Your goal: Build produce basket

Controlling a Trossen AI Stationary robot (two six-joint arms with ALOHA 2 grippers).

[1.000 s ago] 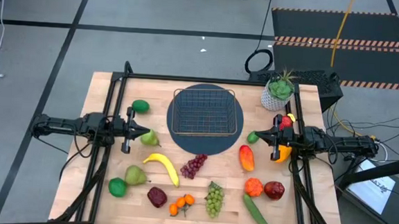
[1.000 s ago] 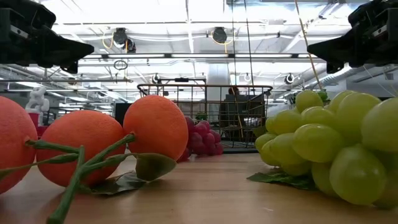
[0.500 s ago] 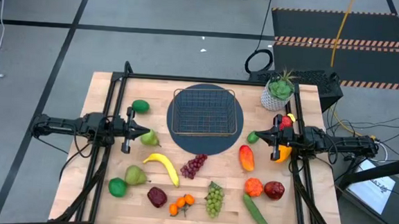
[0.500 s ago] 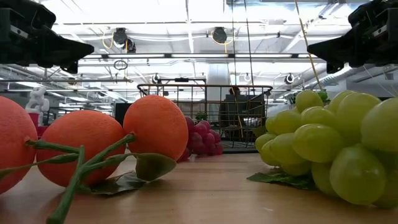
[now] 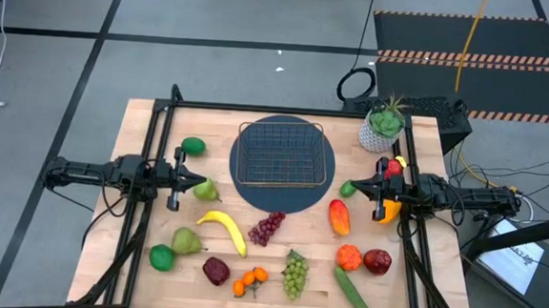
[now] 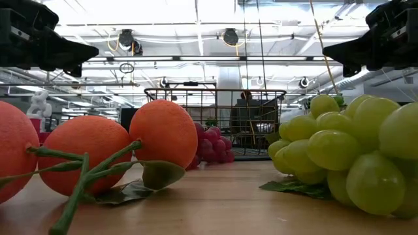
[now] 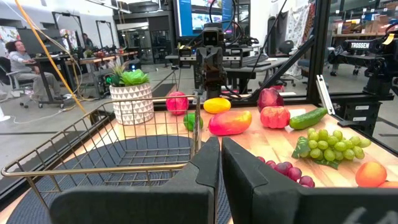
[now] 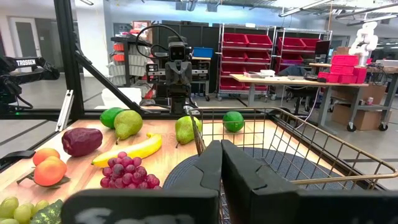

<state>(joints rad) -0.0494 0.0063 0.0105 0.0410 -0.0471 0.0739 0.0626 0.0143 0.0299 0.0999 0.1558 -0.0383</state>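
Claws (image 5: pixel 200 179) (image 5: pixel 352 187) shut, flanking basket (image 5: pixel 284 153)

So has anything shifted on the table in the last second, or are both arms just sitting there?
Nothing visibly changed. The left hand and right hand stay shut and empty on either side of the basket, which is still empty, with the produce lying where it was.

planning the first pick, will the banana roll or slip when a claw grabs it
The banana lies flat on its curved side on the table, so it probably won't roll, though a nudge at one end may spin it. Its skin looks smooth and glossy, so a claw could slip near the tapered tips; the thicker middle seems safer.
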